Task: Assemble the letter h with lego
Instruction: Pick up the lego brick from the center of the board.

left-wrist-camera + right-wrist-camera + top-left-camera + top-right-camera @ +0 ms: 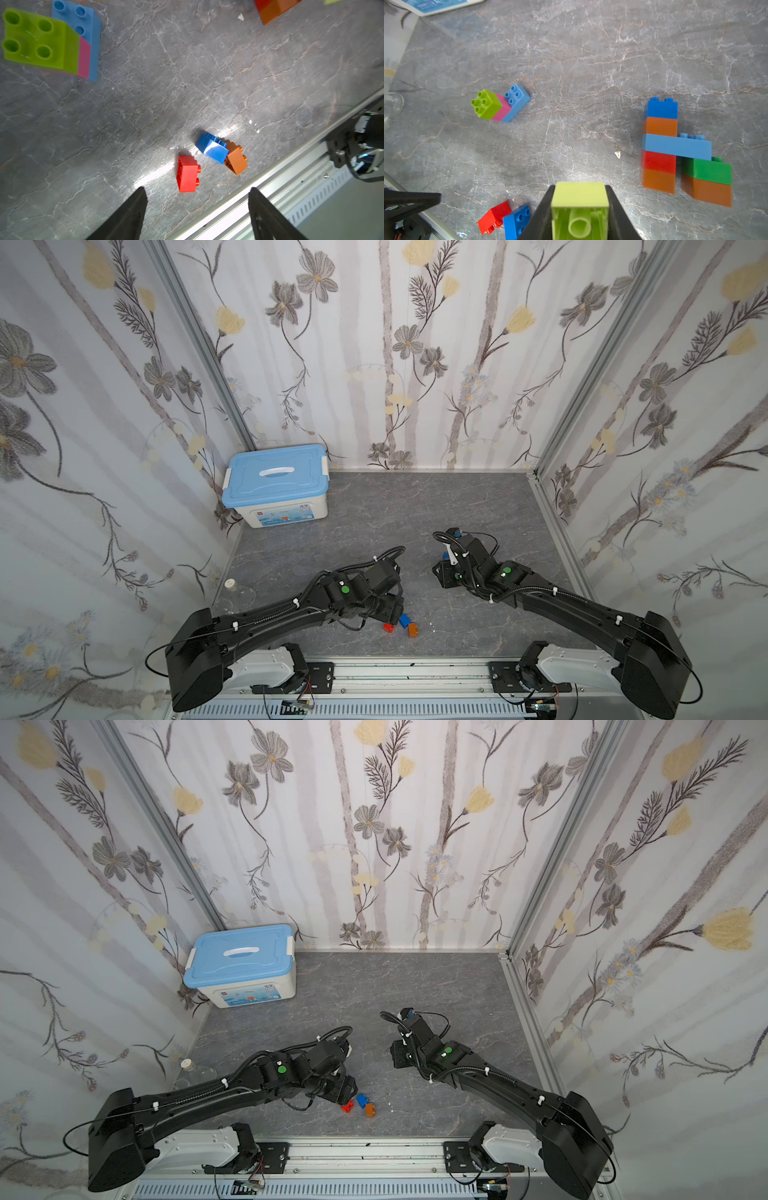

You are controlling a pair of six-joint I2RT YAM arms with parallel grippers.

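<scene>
My right gripper [580,187] is shut on a lime lego brick [580,195], held above the table with its hollow underside facing the camera. Beside it in the right wrist view lies a built piece: a long light-blue brick [675,145] across a blue, orange, red and orange column, with a green brick [708,170] on an orange one under its free end. A small lime, pink and light-blue stack [500,105] lies apart. My left gripper [197,189] is open, low over a loose red brick [188,174]. Blue [404,620] and orange [413,629] bricks lie touching beside it.
A white storage box with a light-blue lid [276,483] stands in the back left corner. A clear glass bottle with a pale cap [230,584] sits by the left wall. The metal rail [407,672] runs along the front edge, close to the loose bricks.
</scene>
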